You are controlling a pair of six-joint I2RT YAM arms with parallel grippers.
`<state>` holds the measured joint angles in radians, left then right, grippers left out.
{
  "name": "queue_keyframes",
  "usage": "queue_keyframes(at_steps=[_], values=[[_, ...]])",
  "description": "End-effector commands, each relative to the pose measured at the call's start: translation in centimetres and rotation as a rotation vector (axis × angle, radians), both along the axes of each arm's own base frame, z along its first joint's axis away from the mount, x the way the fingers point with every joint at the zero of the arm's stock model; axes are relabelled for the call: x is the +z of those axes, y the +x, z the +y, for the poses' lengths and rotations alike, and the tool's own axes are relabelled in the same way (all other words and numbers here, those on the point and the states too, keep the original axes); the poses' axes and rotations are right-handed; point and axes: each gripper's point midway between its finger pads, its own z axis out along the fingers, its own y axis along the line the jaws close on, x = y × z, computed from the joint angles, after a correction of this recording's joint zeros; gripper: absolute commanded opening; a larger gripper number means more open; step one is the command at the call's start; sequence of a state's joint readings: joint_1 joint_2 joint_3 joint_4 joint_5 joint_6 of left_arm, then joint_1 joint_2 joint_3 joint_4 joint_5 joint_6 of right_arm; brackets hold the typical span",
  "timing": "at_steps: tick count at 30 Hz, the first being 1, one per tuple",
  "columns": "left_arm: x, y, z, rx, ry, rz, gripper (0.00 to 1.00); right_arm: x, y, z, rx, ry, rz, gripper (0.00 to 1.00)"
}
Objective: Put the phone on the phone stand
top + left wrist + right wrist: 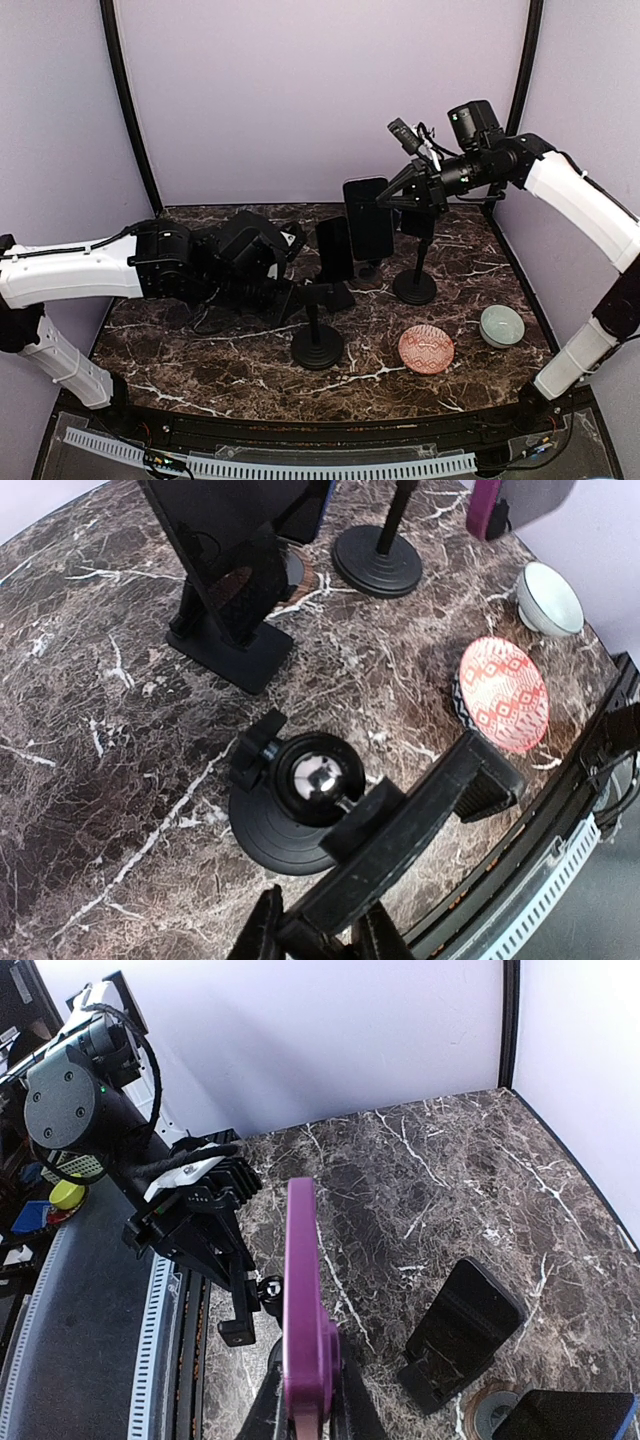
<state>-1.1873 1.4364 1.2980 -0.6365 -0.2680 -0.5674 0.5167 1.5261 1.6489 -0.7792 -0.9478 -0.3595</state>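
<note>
Phone (300,1290) aloft, clear; left end effector (318,932) grips stand (268,832).

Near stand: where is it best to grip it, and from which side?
Grip the flat clamp on top, from the left, fingers across its thin faces, as the left gripper does. The round base looks too wide, and the ball joint too smooth.

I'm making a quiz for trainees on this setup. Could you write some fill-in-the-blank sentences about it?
1. The raised phone has a ___ case.
2. The left gripper is shut on the clamp of the near stand; the right gripper holds the ___.
3. In the top view, the bowl sits to the ___ of the patterned dish.
Missing words: purple; phone; right.
</note>
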Motion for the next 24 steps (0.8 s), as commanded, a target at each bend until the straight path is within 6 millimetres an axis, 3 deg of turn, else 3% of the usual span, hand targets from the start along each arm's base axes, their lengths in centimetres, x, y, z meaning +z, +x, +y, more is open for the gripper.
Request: queue_keyframes(at_steps=[1,9,12,14,19,21,24], values=[[3.5,1.2,-0.8,0.072,-0.151,-0.069,0.06,1.6,0.1,0.5,0.035,0.061,-0.03,0.0],[2.9,0.9,-0.4,0.073,-0.154,-0.065,0.34,1.1,0.1,0.4,0.036,0.053,-0.028,0.0],[3.9,0.5,-1.1,0.03,-0.189,-0.07,0.46,1.0,0.2,0.5,0.033,0.052,-0.024,0.0],[5.3,0.2,-1.4,0.013,-0.229,-0.067,0.53,1.2,0.1,0.4,0.033,0.055,-0.025,0.0],[12.4,-0.7,-0.9,-0.079,-0.368,-0.171,0.6,2.3,-0.6,0.4,0.056,0.084,-0.021,0.0],[14.9,-1.0,-0.4,-0.189,-0.343,-0.3,0.69,3.4,-2.5,0.9,0.131,0.123,-0.019,0.0],[16.3,-0.7,-0.5,-0.273,-0.352,-0.348,0.7,3.9,-3.7,1.9,0.173,0.134,-0.011,0.0]])
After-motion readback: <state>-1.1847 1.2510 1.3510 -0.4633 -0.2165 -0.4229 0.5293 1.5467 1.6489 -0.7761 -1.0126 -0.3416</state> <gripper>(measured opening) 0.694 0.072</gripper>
